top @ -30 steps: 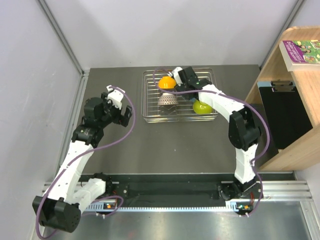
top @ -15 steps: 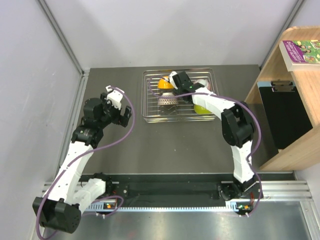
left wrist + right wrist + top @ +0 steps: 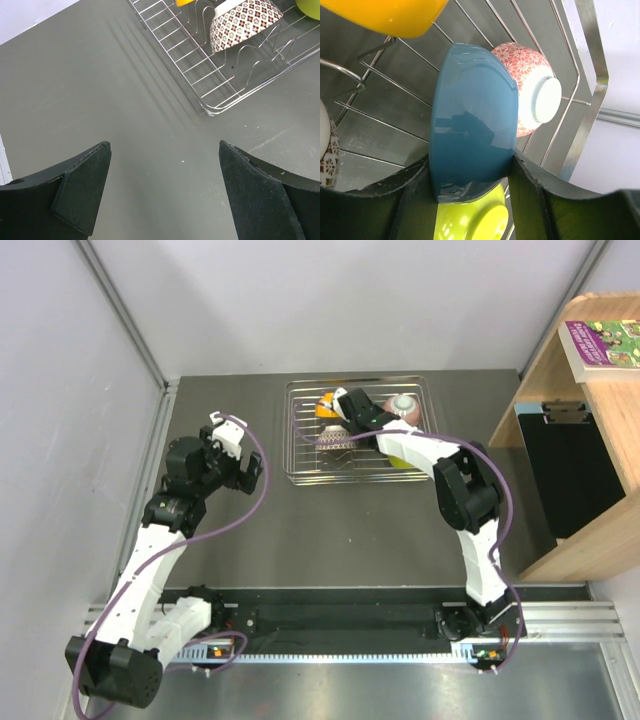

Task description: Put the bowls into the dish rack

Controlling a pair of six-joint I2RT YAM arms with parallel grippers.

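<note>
The silver wire dish rack (image 3: 300,472) stands at the back of the table. In it are an orange bowl (image 3: 324,406), a mosaic bowl (image 3: 334,441), a pinkish bowl (image 3: 401,403) and a lime green bowl (image 3: 400,457). My right gripper (image 3: 364,418) is over the middle of the rack. In the right wrist view it (image 3: 470,167) is shut on the blue bowl (image 3: 472,120), held on edge between the pinkish bowl (image 3: 532,95), the lime bowl (image 3: 470,222) and the orange bowl (image 3: 395,15). My left gripper (image 3: 228,455) is open and empty over bare table left of the rack (image 3: 165,147).
A wooden shelf unit (image 3: 600,510) with a book (image 3: 605,340) on top and a black panel (image 3: 572,475) stands at the right. Grey walls close the left and back. The rack's near corner (image 3: 210,111) and the mosaic bowl (image 3: 240,22) show in the left wrist view.
My right gripper has moved left across the rack with the blue bowl, uncovering the pinkish bowl. The left arm has not moved.
</note>
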